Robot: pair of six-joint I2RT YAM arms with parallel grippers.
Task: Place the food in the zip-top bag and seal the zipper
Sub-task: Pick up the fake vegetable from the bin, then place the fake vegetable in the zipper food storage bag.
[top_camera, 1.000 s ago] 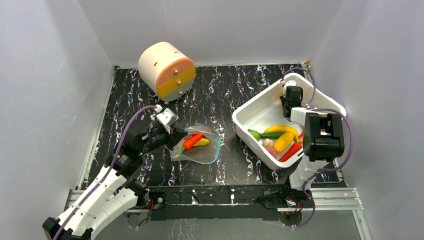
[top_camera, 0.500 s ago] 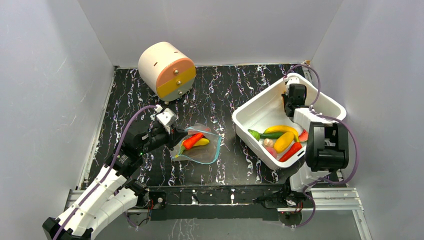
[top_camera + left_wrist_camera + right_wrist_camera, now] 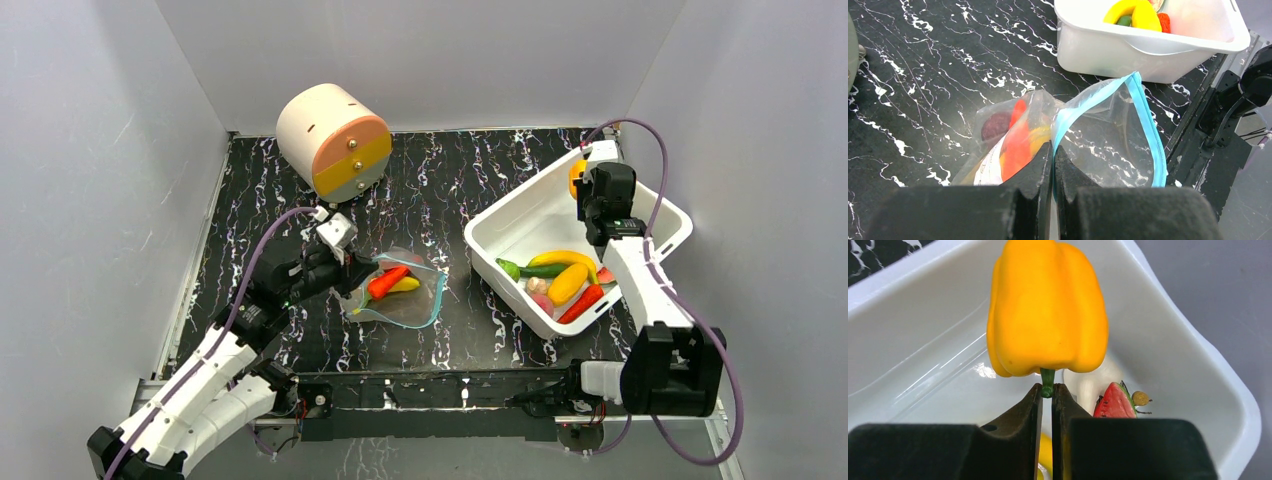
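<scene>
Right wrist: right gripper [image 3: 1047, 389] pinches bell pepper [image 3: 1048, 310] (by its stem); left gripper [image 3: 1052, 148] clamps zip-top bag [image 3: 1108, 140].

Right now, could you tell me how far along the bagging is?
Done: a red plastic chili lies inside the clear zip-top bag. In hand: the left gripper pinches the bag's mouth edge; the right gripper holds the orange-yellow bell pepper by its stem over the white plastic tub. Left: the yellow banana, green cucumber and other pieces in the tub, and the open teal-blue zipper.
</scene>
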